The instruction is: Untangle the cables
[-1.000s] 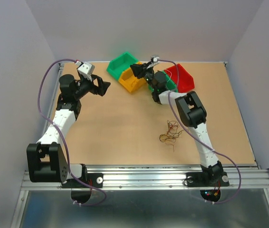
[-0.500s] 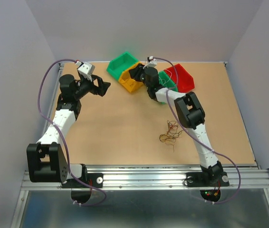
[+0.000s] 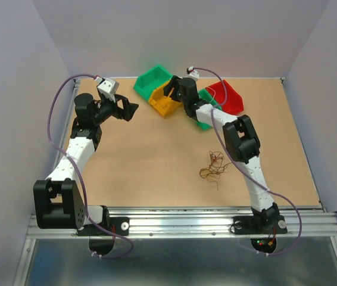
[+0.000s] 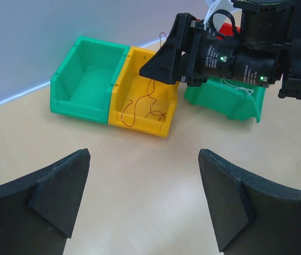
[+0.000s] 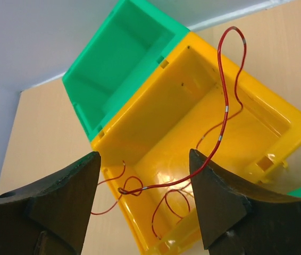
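— How is the right gripper (image 5: pixel 143 154) set?
— Spread wide, nothing clamped. A red wire (image 5: pixel 224 111) is seen just beneath it, in the yellow bin (image 5: pixel 278 114).
— The left gripper (image 4: pixel 144 154)?
— Spread wide, empty. A tangle of cables (image 3: pixel 213 165) is seen well behind the right gripper.

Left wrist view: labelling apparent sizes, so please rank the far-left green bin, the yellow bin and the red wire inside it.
Largest: green bin and yellow bin, too alike to rank.
Smallest: red wire.

To me the yellow bin (image 5: pixel 156 111) and green bin (image 5: pixel 124 48) look like smooth moulded plastic, the yellow one glossy with a glare spot. The red wire (image 5: pixel 222 122) has a shiny coat. The surface (image 4: pixel 140 175) looks like pale, smooth wood, and the fingers (image 4: pixel 55 191) of my left hand (image 4: pixel 144 156) are matt black.
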Tool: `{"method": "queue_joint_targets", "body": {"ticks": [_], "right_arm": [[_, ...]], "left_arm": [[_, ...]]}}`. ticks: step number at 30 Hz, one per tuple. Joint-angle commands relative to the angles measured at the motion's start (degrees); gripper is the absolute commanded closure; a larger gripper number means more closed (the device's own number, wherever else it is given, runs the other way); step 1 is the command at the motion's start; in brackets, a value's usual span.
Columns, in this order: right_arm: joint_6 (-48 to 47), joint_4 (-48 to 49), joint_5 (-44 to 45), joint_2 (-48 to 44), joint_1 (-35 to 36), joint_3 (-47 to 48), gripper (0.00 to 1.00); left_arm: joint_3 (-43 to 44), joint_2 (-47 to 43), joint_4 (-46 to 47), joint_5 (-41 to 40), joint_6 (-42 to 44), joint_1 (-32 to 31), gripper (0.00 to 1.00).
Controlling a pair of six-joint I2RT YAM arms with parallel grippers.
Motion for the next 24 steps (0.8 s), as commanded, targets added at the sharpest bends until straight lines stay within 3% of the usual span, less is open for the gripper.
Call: {"method": "queue_joint_targets", "body": {"ticks": [1,7,12,13,14,16,24], "right_arm": [[-0.2,-4.2,4.1,-5.7,0.5,-2.8,0.27],[-3.3,-3.8,4.9,-8.3,0.5,-4.5,0.34],[-4.3,-3.7,5.0,-7.8,0.5,-3.6,0.62],[-4.5,-3.7,4.8,-7.4,0.5,-3.1,0.7],[-4.5,-3.7,4.5,-7.3,0.5,-2.9,0.86],[-4.1,-3.7,4.6,-7.0,0.5,-2.7,0.99],[-4.2,-3.7,10.0,-6.7,0.5,-2.0,0.99]], "left_arm": [[0.8,-1.5,1.7,1.1,0.8,0.3,0.06],[2.6,1.6,0.4,2.3,0.9,0.3,0.06],[5.1,5.5,-1.8,3.1,1.0,0.3,0.06],[5.3,5.8,-2.1,3.1,1.1,0.3,0.06],[5.3,5.9,-2.2,2.9,1.3,0.3,0.06],[5.3,5.9,-2.3,2.6,1.5,0.3,0.06],[4.9,5.1,-2.1,2.3,1.7,0.3,0.06]]}}
